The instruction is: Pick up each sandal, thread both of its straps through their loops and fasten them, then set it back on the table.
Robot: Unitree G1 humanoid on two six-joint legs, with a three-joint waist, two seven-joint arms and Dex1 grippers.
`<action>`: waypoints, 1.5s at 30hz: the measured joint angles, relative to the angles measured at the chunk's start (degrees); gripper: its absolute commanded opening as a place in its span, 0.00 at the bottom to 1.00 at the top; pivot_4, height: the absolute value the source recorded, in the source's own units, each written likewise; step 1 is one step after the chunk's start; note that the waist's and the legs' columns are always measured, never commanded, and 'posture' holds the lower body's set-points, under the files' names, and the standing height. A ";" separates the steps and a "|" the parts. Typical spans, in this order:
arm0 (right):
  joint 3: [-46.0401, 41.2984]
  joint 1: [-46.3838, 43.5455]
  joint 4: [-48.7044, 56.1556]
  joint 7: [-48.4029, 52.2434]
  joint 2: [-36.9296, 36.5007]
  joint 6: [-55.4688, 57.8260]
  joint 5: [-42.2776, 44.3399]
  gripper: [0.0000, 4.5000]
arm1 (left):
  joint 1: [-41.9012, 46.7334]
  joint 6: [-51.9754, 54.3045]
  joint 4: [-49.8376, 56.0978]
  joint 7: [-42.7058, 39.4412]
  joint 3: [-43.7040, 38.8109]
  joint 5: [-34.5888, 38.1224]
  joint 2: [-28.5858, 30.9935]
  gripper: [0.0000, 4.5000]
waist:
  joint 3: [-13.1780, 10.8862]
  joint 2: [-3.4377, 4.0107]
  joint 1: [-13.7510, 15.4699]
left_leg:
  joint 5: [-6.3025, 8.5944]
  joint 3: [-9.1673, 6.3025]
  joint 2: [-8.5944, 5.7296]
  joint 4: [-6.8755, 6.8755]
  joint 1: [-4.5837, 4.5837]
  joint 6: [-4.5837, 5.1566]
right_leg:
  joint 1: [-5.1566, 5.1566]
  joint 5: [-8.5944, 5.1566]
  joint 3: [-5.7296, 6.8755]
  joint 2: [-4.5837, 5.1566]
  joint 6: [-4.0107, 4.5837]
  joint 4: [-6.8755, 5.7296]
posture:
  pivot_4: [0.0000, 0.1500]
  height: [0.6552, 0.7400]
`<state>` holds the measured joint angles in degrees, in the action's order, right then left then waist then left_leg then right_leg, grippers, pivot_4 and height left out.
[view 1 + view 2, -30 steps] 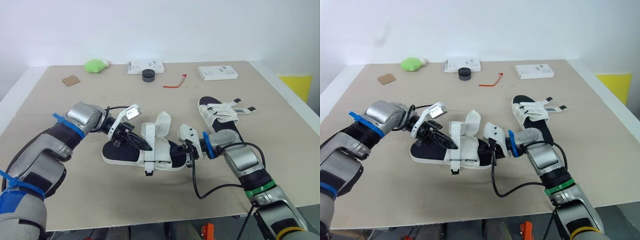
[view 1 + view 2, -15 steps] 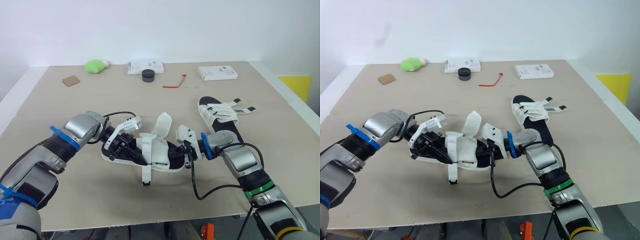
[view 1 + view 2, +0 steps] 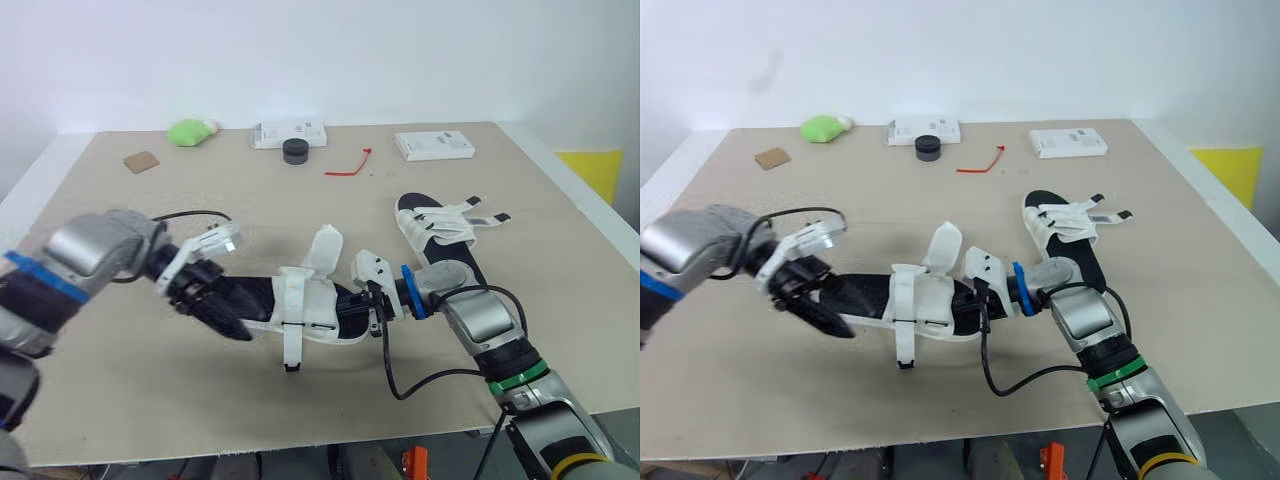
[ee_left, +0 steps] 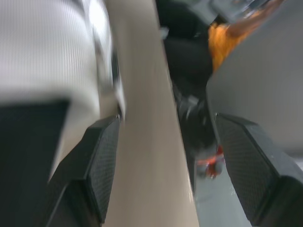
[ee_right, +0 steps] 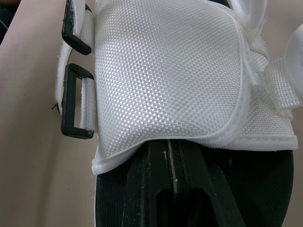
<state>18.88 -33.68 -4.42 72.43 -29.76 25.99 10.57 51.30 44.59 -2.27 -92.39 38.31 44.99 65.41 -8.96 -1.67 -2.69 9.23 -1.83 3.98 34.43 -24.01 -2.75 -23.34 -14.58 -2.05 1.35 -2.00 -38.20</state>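
The left gripper [image 4: 165, 125] is partly open, its two black fingers [image 4: 102, 161] apart with bare table between them. It is well above the table [image 3: 120, 390] right at the heel end of the near sandal [image 3: 300, 300]; I can't tell if it is touching the sole. The right gripper [image 3: 368, 300] is at the toe end. In the right wrist view its fingers [image 5: 147, 179] are pressed together and tucked under the white woven upper, above the black footbed; I can't tell whether they pinch anything. Two black loops [image 5: 75, 106] sit at the edge of that upper. The sandal lies lengthwise between the two grippers, near the front of the table, with one white flap [image 3: 322, 250] standing up and one strap [image 3: 290, 345] trailing toward the table's front edge. The second sandal [image 3: 440, 230] lies just beyond the right arm, straps splayed loose. Well back are a green lump [image 3: 190, 131], two white boxes [image 3: 434, 146], a black cap [image 3: 296, 151] and a red tie [image 3: 350, 165]
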 measured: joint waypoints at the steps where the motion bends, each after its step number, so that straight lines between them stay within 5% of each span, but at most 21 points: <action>1: -0.07 -0.01 -0.14 0.01 -0.06 0.00 0.00 0.00 | -0.97 -1.11 1.12 -0.01 0.97 0.71 1.94 0.73 | 0.00 0.00 0.08 | 0.00 0.00 0.00 0.01 0.00 0.00 | 0.01 -0.03 -0.01 -0.01 0.05 0.00 | 1.00 1.00; 5: -0.15 -0.01 -0.33 -0.18 -0.03 -0.04 -0.08 0.00 | -4.88 -3.24 4.41 -0.02 1.13 1.63 1.35 0.73 | 0.00 -0.01 0.14 | -0.02 0.09 0.00 0.10 -0.01 -0.01 | 0.03 0.03 -0.22 -0.07 -0.02 0.00 | 1.00 1.00; 12: -0.15 0.13 -0.09 -0.32 0.19 0.21 -0.05 0.00 | -24.22 -12.59 7.92 12.04 -7.40 -6.26 -14.95 0.73 | 0.02 -0.06 0.12 | -0.01 0.24 0.00 0.09 0.12 0.00 | 0.02 0.04 -0.62 -0.25 -0.04 -0.09 | 1.00 1.00; 19: -0.38 0.52 0.34 -0.56 -0.03 0.45 -0.04 0.00 | -26.17 -14.77 7.15 16.48 -10.81 -11.94 -21.84 0.73 | 0.04 0.00 0.14 | -0.01 0.28 -0.04 0.10 0.16 0.00 | 0.08 0.03 -0.85 -0.30 -0.04 -0.09 | 1.00 1.00; 24: -0.38 0.51 0.36 -0.75 -0.01 0.54 -0.04 0.00 | -26.07 -13.02 7.15 15.45 -12.76 -13.07 -21.87 0.73 | 0.04 0.00 0.13 | -0.01 0.27 -0.05 0.10 0.17 0.00 | 0.08 0.04 -0.89 -0.32 -0.05 -0.10 | 1.00 1.00; 31: -0.32 0.50 0.52 -0.31 -0.02 0.55 0.10 0.00 | -25.49 -4.00 9.13 4.66 -14.59 -10.80 -11.00 0.73 | 0.02 -0.01 0.03 | 0.00 0.27 -0.05 0.01 0.16 -0.01 | 0.04 -0.08 -0.94 -0.37 -0.02 -0.09 | 1.00 1.00; 45: -0.19 0.30 0.21 -0.36 0.20 0.50 0.11 0.00 | -25.30 -4.53 5.82 17.24 -17.31 -15.10 -26.40 0.73 | 0.02 -0.03 0.01 | 0.01 0.23 -0.05 0.07 0.15 0.01 | 0.05 -0.01 -1.13 -0.51 -0.13 -0.10 | 1.00 1.00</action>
<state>18.69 -33.38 -4.21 72.06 -29.56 26.49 10.67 26.00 40.06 3.55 -75.16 21.00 29.89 39.01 -8.93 -1.70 -2.68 9.24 -1.60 3.93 34.50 -23.86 -2.74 -23.29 -14.59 -3.18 0.84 -2.13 -38.30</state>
